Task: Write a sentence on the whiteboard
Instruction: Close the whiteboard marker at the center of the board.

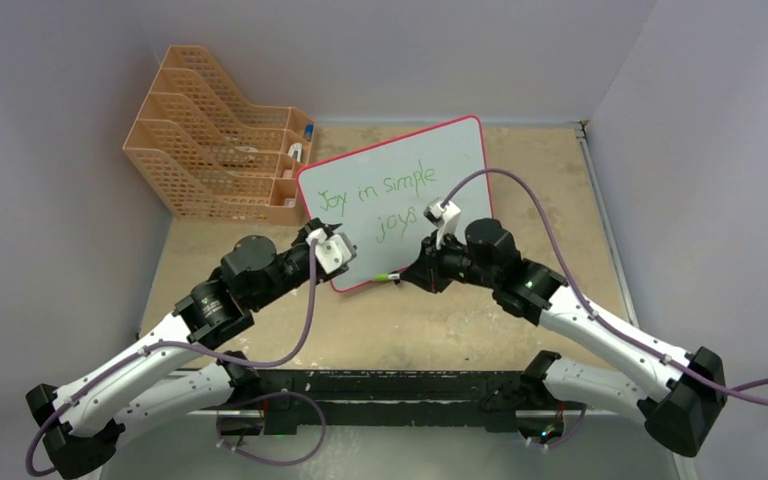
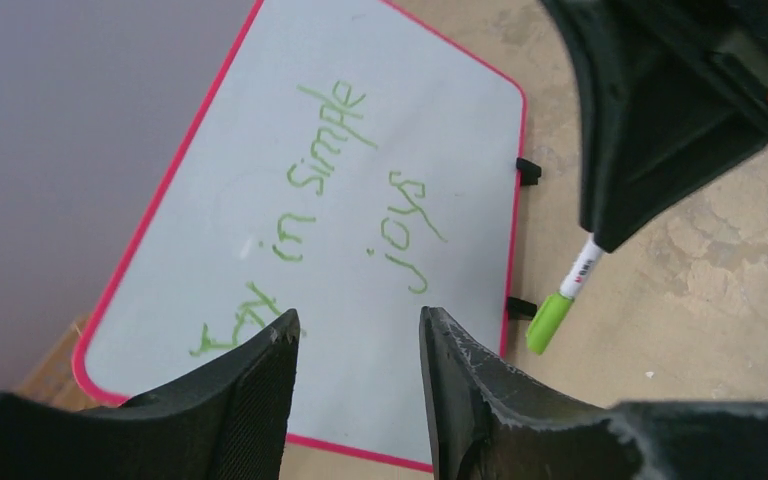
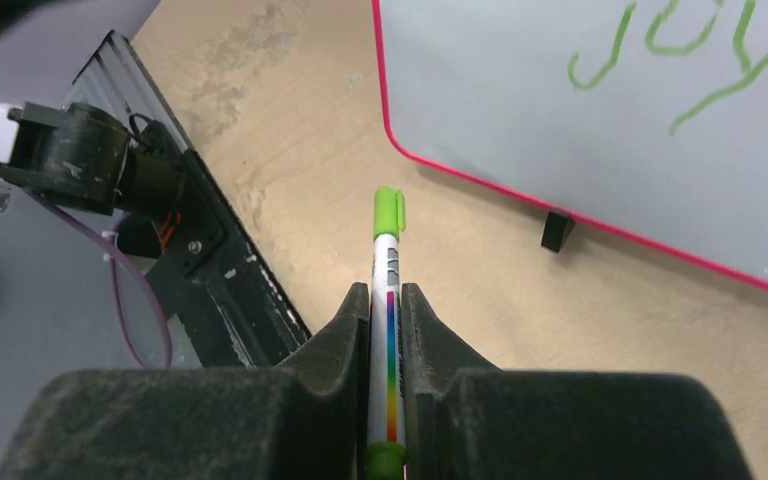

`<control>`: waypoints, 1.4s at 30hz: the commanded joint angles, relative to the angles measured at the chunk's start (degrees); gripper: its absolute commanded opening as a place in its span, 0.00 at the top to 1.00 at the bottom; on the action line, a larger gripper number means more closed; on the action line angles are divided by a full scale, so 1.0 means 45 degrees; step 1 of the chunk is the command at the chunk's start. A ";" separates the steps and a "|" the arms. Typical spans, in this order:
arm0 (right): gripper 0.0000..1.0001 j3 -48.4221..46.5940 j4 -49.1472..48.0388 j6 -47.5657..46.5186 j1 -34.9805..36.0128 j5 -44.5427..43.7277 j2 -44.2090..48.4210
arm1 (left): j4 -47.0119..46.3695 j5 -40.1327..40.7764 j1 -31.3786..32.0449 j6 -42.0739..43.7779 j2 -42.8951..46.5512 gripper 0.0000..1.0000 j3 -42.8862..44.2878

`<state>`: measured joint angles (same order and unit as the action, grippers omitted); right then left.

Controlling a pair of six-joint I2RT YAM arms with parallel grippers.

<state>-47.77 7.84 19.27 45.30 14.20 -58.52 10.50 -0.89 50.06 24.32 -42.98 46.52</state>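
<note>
right claw [image 3: 386, 300]: shut tight on the marker [image 3: 387, 250], its green cap on and pointing away, well above the worktop [image 1: 560, 220] just off the whiteboard's [image 1: 450, 150] near edge.
left claw [image 2: 360, 318]: fingers parted with nothing between them, hovering over the whiteboard's near left corner.
whiteboard: mid-worktop on small black feet, turned at a slant.
sentence [image 1: 380, 195]: "joy in simple joys", green, two lines across the whiteboard; looks finished to me.
step in hand: my guess is bringing the two claws together in the air. close the left one on the marker's green cap end while the right keeps hold.
nearby: a black foot [image 3: 557, 230] under the whiteboard's near edge, and the left claw close by.
further off: an orange file rack [image 1: 210, 150] beyond the whiteboard's far left corner.
</note>
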 commanded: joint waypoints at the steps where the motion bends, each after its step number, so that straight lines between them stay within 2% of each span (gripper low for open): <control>1: 1.00 0.2033 -0.3135 0.1168 -0.0052 0.0685 0.1204 | 0.0877 0.2635 0.0049 -0.2994 0.0152 0.53 0.0635; 6: 1.00 0.4476 -0.5610 0.1977 -0.0241 0.0727 0.1843 | 0.2554 0.3700 0.0047 -0.5128 0.0120 0.48 0.1191; 14: 1.00 0.5913 -0.7686 0.2520 -0.0544 0.0997 0.0605 | 0.4594 0.4702 0.0047 -0.8684 -0.0032 0.42 0.1683; 20: 1.00 0.6452 -0.8974 0.2936 -0.0865 0.1708 -0.0177 | 0.5560 0.3937 0.0052 -1.0514 -0.0867 0.38 0.1936; 24: 1.00 0.6545 -0.9154 0.3085 -0.0882 0.1779 0.0462 | 0.6389 0.3240 0.0047 -1.3839 -0.1854 0.37 0.1694; 29: 1.00 0.6933 -0.9684 0.3399 -0.0884 0.2034 0.1378 | 0.6191 0.2449 0.0047 -1.7303 -0.2761 0.37 0.0778; 42: 1.00 0.7333 -1.0699 0.3821 -0.0880 0.2444 0.2375 | 0.2925 0.1239 0.0047 -1.9673 -0.3099 0.37 -0.0638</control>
<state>-15.03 -35.00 35.24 41.56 23.73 -49.08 30.65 7.14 50.06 -59.61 -56.88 44.45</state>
